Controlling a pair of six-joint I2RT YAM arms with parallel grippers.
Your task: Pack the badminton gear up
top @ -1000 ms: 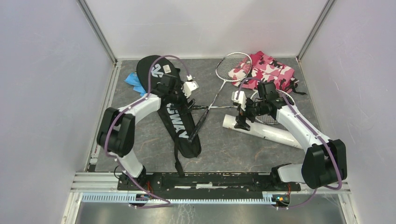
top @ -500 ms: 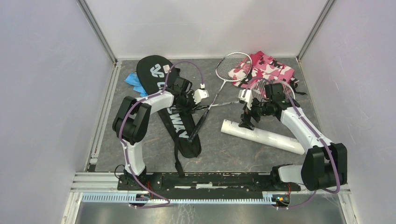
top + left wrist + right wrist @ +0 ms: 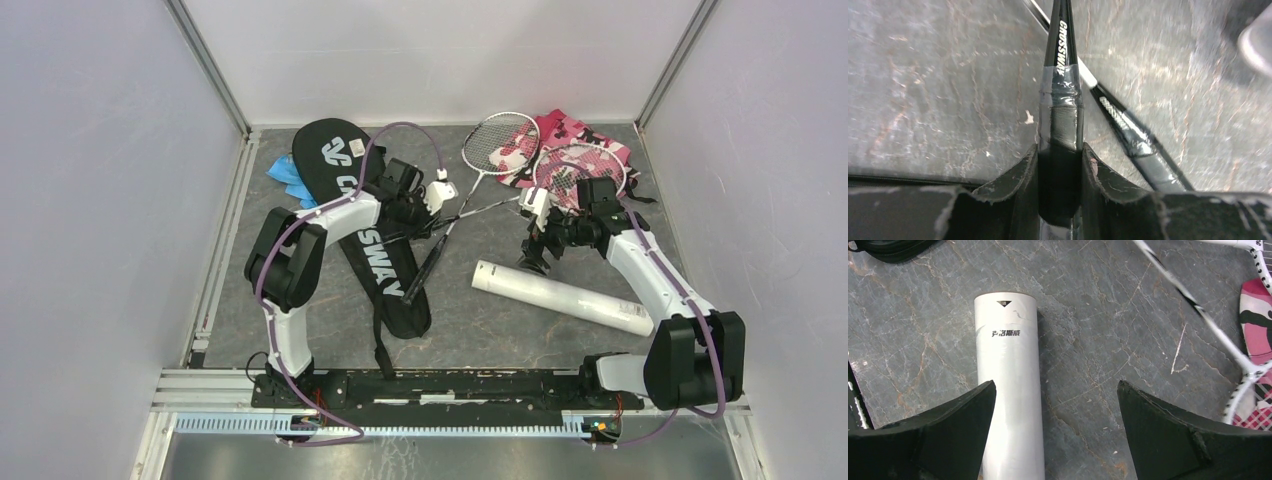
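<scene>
**RACKET PICK-UP: LEFT CLAW ENGAGED, RIGHT CLAW STANDING BY**

Nearest my side, the white tube (image 3: pixel 560 297) lies flat on the grey marbled table (image 3: pixel 480 330). It is a smooth, rigid cylinder with print near one end. Well to its left lies the racket bag (image 3: pixel 375 260), long, black and soft, lettering up. I cannot tell whether its zip is open.

One row out, the right gripper (image 3: pixel 1056 390) hangs over the tube's end with its jaws spread wide and nothing between them. The left gripper (image 3: pixel 1060 165) is clamped on the black, film-wrapped handle of the first racket (image 3: pixel 1060 120), with a pad pressing each side. The second racket (image 3: pixel 1135 137) crosses just beside it, its handle reaching over the bag.

Farthest out, one thin white strung head rests over the pink camouflage cloth (image 3: pixel 590 140) and the other lies just beside it. A blue cloth (image 3: pixel 285 180) shows behind the bag. I see no shuttlecocks.

I judge the current step to be securing the first racket for bagging. The next move calls for sliding it to the right and letting it go, then aligning the long frame with the bag. Expect the head to swing, and the glossy wrap may slip.
</scene>
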